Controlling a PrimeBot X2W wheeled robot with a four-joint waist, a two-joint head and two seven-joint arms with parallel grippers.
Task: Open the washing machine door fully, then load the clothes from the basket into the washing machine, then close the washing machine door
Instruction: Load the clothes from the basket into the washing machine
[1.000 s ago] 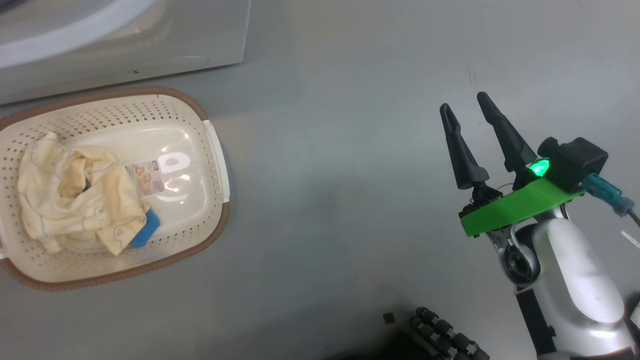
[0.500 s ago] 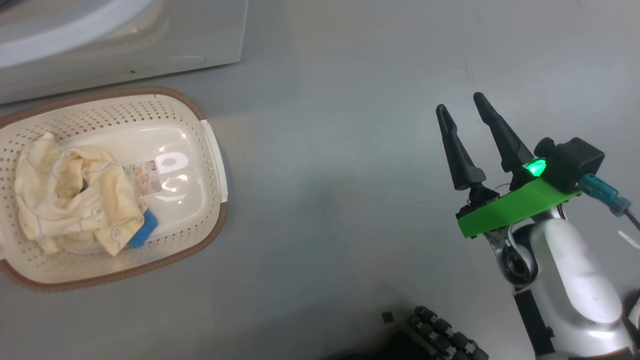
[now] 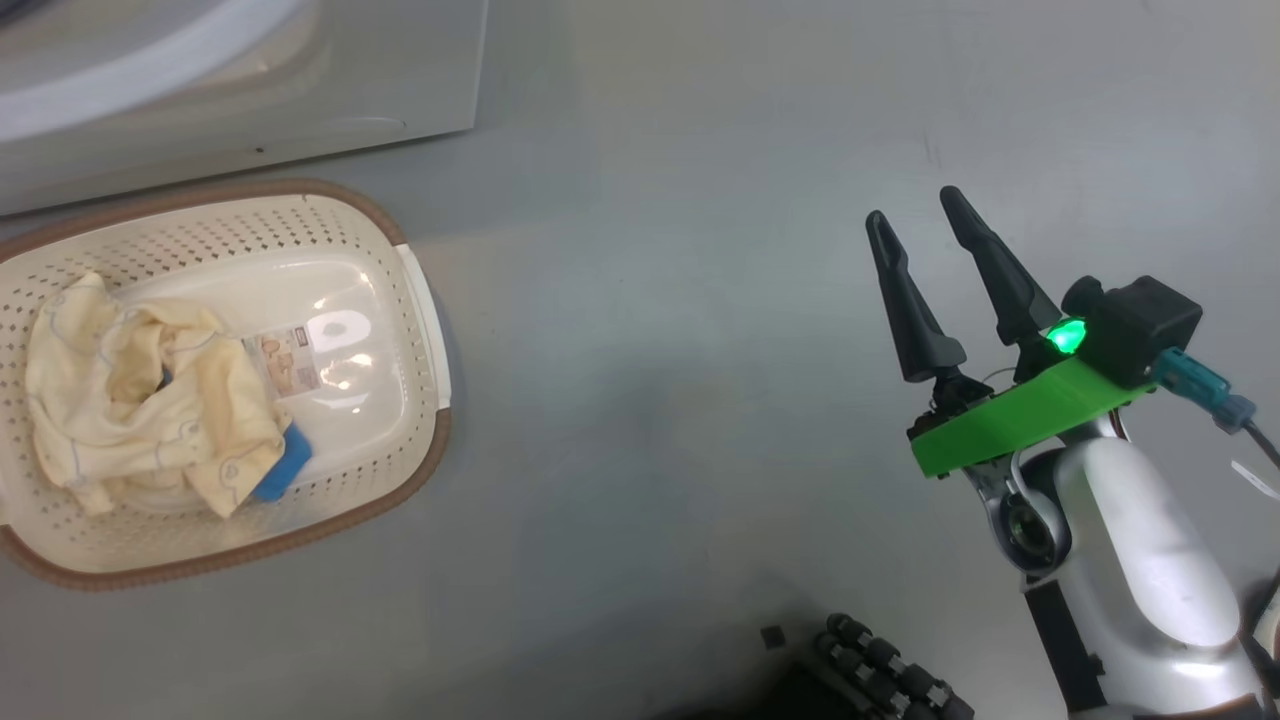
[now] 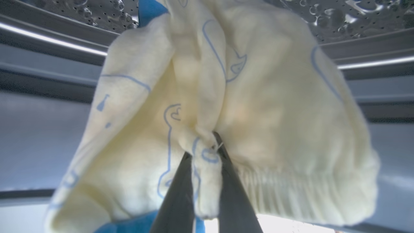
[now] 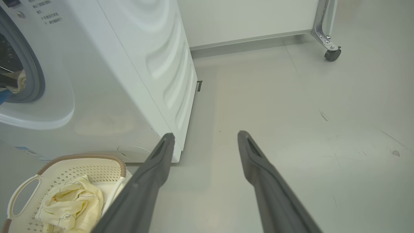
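At drum [image 4: 355, 13] mouth: left end effector [image 4: 202, 145] pinching yellow garment [image 4: 275, 97]. Right end effector [image 3: 912, 204] open, idle above floor [image 3: 650, 350]. More clothes [image 3: 130, 400] in basket [image 3: 440, 440]; loading unfinished, closing step pending.

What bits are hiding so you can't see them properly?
- Left wrist view: the yellow garment pinched in the left gripper hides most of the drum.
- Head view: the top edge cuts off the washing machine; the label sticker is too small to read.
- Right wrist view: the right gripper covers part of the basket.
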